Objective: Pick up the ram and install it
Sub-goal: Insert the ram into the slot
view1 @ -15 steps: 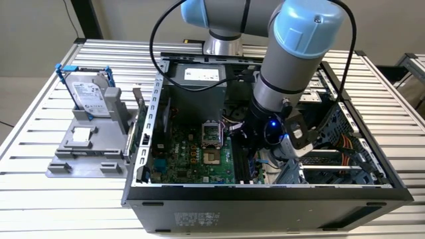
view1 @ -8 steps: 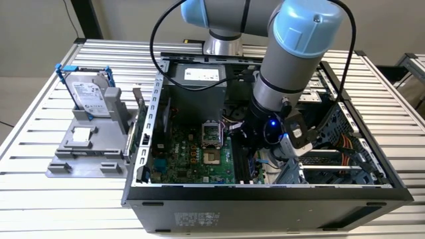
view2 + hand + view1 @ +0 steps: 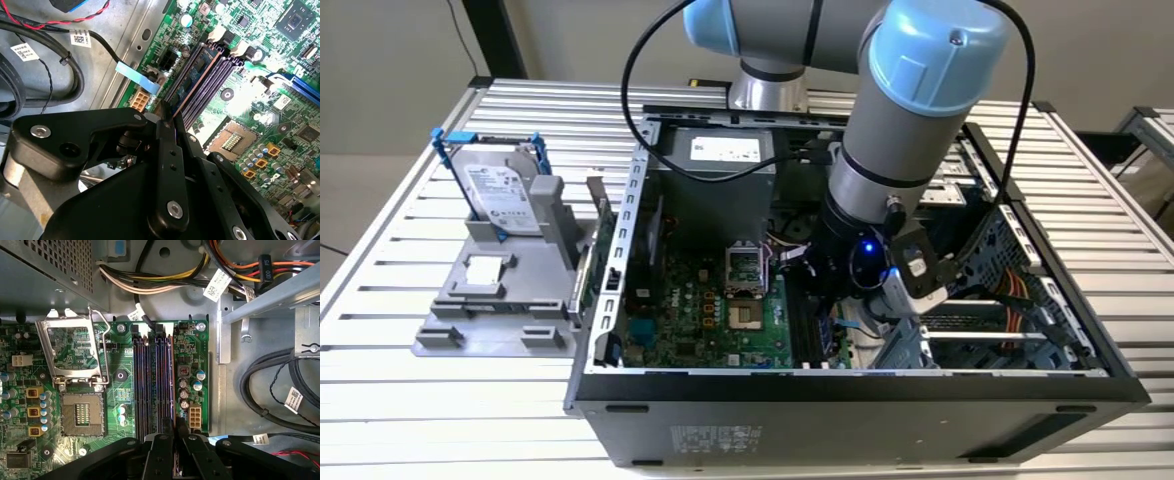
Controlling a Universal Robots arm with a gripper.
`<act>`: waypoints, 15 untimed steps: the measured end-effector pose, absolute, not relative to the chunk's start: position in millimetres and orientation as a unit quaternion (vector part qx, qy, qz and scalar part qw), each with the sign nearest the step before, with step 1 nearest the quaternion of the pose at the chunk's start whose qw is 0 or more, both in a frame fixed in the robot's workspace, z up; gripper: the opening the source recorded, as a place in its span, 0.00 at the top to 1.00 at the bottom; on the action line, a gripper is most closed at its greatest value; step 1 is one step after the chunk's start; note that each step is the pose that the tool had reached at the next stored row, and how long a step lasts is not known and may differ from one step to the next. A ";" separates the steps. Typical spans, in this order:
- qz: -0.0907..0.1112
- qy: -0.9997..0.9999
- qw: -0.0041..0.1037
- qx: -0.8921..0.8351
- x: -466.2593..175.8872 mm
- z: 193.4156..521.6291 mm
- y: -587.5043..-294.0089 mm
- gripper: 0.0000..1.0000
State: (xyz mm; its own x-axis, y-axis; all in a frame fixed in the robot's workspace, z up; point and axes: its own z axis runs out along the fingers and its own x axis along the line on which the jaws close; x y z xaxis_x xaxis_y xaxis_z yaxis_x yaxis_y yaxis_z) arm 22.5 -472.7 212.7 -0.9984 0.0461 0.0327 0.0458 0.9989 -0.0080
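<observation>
Standing in the slots (image 3: pixel 152 385), the ram (image 3: pixel 196 84) is pinched by the claw (image 3: pixel 167 120).

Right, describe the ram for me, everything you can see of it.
The ram is a thin, long, bluish circuit-board stick with dark chips on its face and a coppery top edge. It stands on edge in line with the long black slots on the green motherboard, at the slot on the side of the white connector. The gripper is closed on its middle. Whether it is fully seated cannot be told.
</observation>
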 end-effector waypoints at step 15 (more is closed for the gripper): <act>0.004 -1.000 0.016 -0.023 22.5 212.6 -472.7 1.00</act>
